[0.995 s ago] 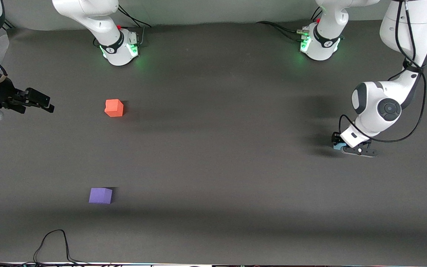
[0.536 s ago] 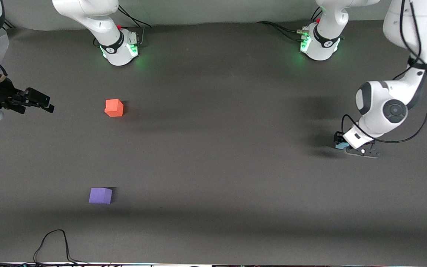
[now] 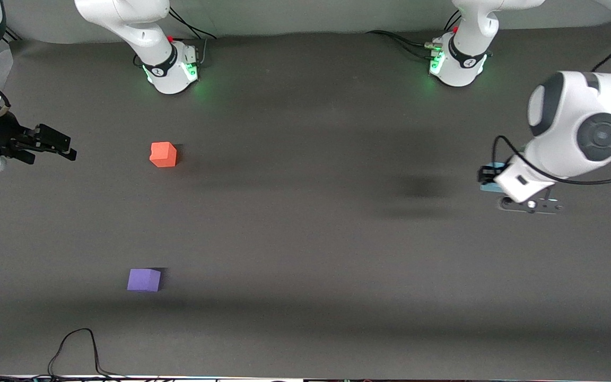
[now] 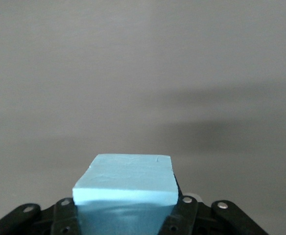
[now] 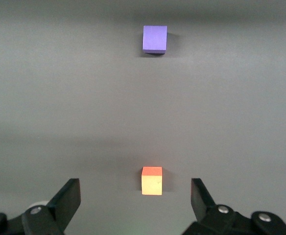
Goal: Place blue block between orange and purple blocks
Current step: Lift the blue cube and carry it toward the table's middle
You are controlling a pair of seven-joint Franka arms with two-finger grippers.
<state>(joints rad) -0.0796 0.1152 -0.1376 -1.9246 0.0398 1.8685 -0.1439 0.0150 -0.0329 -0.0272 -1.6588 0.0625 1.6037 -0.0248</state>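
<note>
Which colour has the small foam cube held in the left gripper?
Light sky-blue foam cube; the left wrist view shows it best, clamped in the left gripper.

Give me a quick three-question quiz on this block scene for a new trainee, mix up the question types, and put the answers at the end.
1. True or false: the left gripper holds the blue block above the table.
2. Which block lies nearer the front camera? A. the orange block B. the purple block
3. Fill in: the right gripper, waiting at the right arm's end of the table, has its fingers ____.

Key:
1. True; its shadow sits apart from it on the mat.
2. B.
3. Open, with the orange block seen between them but lower down.
</note>
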